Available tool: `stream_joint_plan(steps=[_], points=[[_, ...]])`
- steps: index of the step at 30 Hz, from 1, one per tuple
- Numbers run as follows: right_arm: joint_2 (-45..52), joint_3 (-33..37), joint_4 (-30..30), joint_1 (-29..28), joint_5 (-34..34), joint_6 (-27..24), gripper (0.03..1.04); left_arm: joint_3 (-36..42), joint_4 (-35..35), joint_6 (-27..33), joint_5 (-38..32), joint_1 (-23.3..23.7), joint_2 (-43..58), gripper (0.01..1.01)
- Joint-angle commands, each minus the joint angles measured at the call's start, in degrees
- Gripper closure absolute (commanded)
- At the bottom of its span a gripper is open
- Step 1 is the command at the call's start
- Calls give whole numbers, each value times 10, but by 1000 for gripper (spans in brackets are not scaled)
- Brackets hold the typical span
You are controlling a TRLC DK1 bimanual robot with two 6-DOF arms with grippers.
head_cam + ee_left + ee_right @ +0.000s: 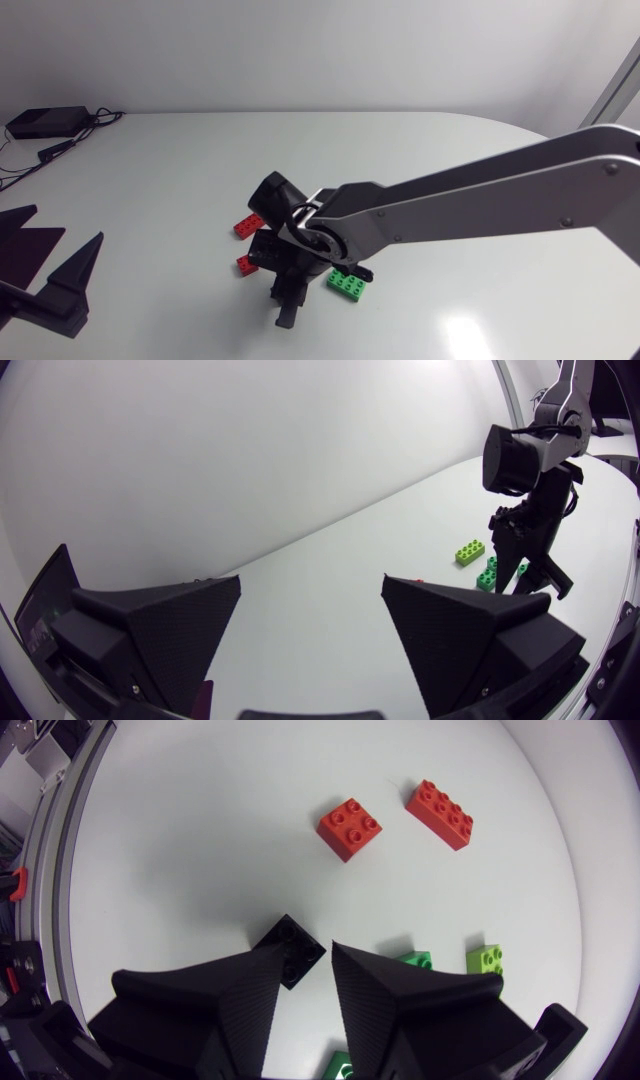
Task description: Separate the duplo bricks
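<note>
My right gripper (305, 952) stands partly open above a small black duplo brick (292, 948), which lies on the table beyond its fingertips with its studs up. Ahead of it lie a red square brick (350, 828) and a longer red brick (440, 813), apart from each other. Beside the gripper are a dark green brick (415, 960), a light green brick (485, 958) and another green brick (340, 1067) partly hidden under a finger. From above, the right gripper (284, 300) is at the table's middle front, between the red bricks (248, 225) and a green brick (347, 283). My left gripper (312, 585) is open and holds nothing, far off at the front left (65, 225).
The white table (450, 150) stretches bare behind and to the right of the bricks. A black box with cables (45, 122) sits at the far left corner. My right arm (480, 205) crosses the table's right half.
</note>
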Motion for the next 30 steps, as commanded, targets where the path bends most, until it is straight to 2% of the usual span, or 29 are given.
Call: stream_joint_plan(steps=[1,3,4,9,14,21,30], points=[[-37,-21,3,-8,-1,-4,425,24,-3,-4,0,6,-12,44],[-68,-27,3,-17,-2,1,149,30,-6,-4,0,6,-12,44],[-83,-30,5,-22,-2,4,77,33,-6,-4,0,6,-12,44],[-177,-60,25,-55,8,19,66,41,-6,-4,-1,9,-12,44],[-262,-95,46,-80,67,32,66,42,-4,-4,-1,13,-12,44],[-356,-143,38,-82,158,42,66,38,-4,-5,-1,14,-12,44],[-405,-188,32,-117,192,60,64,8,23,-40,-8,25,-11,44]])
